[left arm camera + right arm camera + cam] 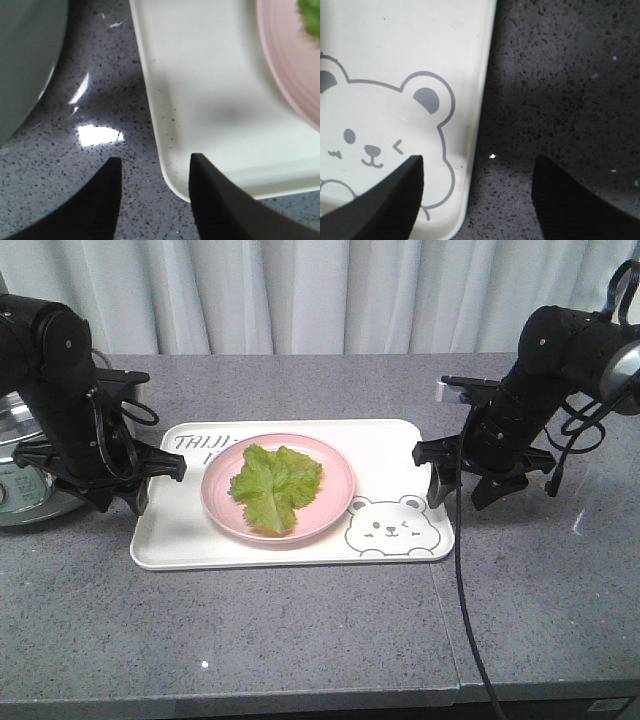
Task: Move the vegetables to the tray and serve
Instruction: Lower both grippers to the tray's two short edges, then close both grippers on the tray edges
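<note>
One bunch of lettuce leaves [275, 485] lies on a round pink plate [335, 508] at the middle of the cream tray [185, 540], which sits on the grey speckled bench [300, 640]; the left gripper [155, 165] is about half open astride the tray's left edge; the right gripper [477, 167] is spread astride the right edge, beside the winking bear drawing [375, 145]; a metal cooker [20, 490] stands at the bench's left edge.

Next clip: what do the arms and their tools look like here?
The left arm and right arm are matte black with rounded joints and loose black cables. The left tool and right tool each have two black tapered fingers with finely ribbed surfaces.
</note>
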Tool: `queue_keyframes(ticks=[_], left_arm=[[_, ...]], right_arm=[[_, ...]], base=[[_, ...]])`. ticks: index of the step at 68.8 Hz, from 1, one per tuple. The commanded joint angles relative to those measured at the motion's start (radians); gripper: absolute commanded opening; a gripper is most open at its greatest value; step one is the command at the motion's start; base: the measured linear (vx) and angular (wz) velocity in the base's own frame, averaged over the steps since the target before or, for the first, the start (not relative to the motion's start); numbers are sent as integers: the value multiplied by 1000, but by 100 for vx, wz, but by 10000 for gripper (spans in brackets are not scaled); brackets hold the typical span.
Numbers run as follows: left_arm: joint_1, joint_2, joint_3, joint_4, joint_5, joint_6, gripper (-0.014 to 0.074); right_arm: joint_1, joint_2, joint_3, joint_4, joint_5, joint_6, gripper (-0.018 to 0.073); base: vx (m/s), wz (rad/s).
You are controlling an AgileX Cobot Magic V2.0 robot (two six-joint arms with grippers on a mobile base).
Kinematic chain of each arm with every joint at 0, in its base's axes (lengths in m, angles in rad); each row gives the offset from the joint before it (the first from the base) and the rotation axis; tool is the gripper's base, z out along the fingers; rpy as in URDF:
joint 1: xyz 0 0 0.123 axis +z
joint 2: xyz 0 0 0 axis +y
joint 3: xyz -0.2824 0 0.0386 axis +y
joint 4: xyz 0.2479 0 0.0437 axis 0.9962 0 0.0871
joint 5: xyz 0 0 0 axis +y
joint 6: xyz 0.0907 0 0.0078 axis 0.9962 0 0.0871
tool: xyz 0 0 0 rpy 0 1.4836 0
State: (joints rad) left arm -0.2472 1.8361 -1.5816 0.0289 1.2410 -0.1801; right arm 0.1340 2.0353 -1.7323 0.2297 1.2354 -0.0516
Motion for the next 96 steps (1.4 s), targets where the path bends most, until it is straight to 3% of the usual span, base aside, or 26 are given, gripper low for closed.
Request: queue_keyframes(ticks=[1,96], left_arm=[[-1,-46,-20,1,15,-8,321],[-1,-45,19,0,-45,-20,321]], right_arm=[[-3,-56,-23,13,45,-5,463],[-2,-56,-23,13,45,-8,463]], base=[[0,0],[0,0]])
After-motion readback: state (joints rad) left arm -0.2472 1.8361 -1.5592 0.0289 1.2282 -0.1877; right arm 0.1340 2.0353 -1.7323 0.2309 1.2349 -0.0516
